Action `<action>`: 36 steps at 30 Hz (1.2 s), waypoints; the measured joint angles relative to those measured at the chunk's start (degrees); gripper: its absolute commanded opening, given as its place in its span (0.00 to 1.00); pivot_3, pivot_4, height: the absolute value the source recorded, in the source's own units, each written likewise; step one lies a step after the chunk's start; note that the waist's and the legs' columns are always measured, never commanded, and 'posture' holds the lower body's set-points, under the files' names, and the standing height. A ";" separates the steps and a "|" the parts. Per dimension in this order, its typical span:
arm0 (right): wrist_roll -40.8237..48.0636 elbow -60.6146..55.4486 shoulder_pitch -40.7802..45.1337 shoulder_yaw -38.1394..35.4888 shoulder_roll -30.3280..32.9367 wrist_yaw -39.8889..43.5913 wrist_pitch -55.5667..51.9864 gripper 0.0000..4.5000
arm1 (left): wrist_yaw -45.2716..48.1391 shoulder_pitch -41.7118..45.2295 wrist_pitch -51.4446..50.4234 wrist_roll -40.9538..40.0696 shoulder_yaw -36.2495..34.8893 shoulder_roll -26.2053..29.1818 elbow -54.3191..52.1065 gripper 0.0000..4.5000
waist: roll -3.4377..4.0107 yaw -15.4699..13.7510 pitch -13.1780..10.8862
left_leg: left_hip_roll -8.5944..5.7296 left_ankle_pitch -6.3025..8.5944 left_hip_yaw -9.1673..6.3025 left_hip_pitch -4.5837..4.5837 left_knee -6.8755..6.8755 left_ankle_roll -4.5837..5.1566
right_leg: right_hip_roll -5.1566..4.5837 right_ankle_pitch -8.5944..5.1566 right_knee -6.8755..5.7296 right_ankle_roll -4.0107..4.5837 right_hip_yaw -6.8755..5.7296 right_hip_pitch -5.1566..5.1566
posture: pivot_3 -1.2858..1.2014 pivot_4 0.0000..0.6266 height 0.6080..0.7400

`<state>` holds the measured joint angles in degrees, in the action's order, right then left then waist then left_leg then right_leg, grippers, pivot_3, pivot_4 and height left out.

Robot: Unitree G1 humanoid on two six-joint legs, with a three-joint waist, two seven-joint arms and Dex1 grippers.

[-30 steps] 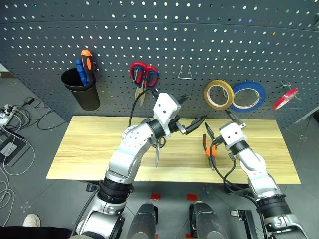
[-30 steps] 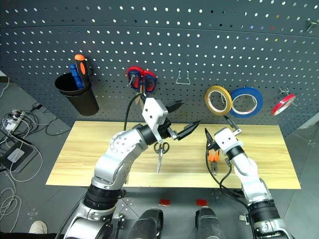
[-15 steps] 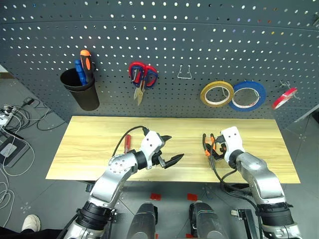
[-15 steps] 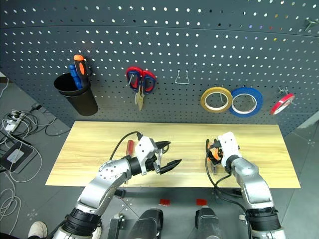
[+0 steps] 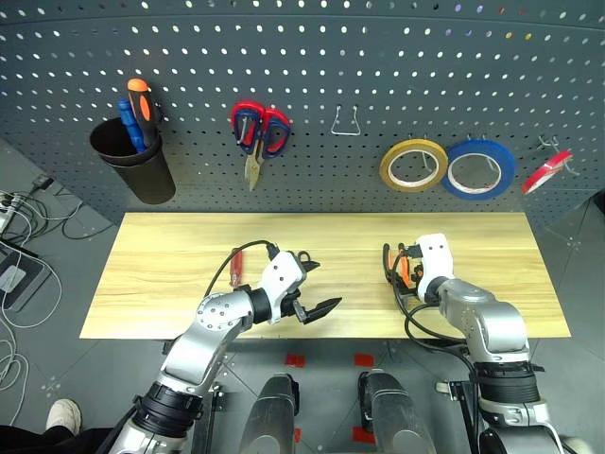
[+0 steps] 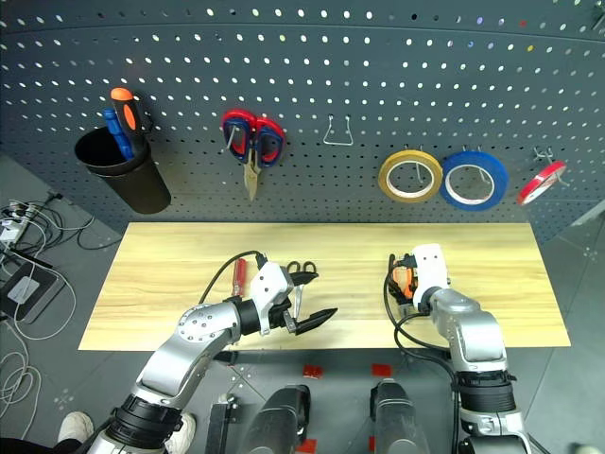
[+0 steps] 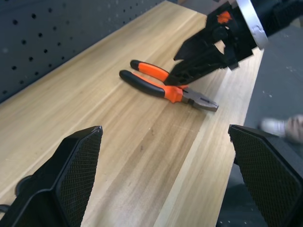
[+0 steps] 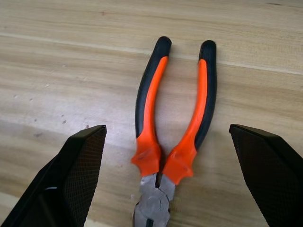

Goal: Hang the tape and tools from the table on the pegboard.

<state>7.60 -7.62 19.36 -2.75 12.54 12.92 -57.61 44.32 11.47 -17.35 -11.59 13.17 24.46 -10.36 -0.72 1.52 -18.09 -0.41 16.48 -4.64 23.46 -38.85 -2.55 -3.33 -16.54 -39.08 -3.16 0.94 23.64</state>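
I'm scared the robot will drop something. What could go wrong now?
The right tool is open over the pliers, which lie flat on the table; a grab on the slim handles might slip. The left tool is open right by the scissors and red screwdriver, and could knock them.

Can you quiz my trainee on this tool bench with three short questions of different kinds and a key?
1. True or false: the pliers lie between the open fingers of the right pincer.
2. Which roll hangs nearest the empty hook: A red, B blue, C yellow tape?
3. Fill in: the scissors lie on the ___.

Key: 1 true; 2 C; 3 table.
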 measured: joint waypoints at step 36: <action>-1.92 12.95 6.41 3.26 2.45 -0.38 6.12 0.64 | -1.33 -1.23 -3.60 -0.11 -0.04 0.32 -4.78 1.00 | -0.06 -0.01 -2.12 | 0.08 0.00 0.00 0.01 0.08 0.00 | -0.01 0.00 0.05 -0.01 0.03 0.05 | 0.55 0.63 1.00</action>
<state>5.67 5.32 25.76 0.51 14.98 12.54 -51.49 42.99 10.24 -20.95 -11.70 13.13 24.78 -15.14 -0.78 1.51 -20.21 -0.33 16.49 -4.64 23.47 -38.76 -2.55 -3.35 -16.54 -39.03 -3.17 0.97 23.69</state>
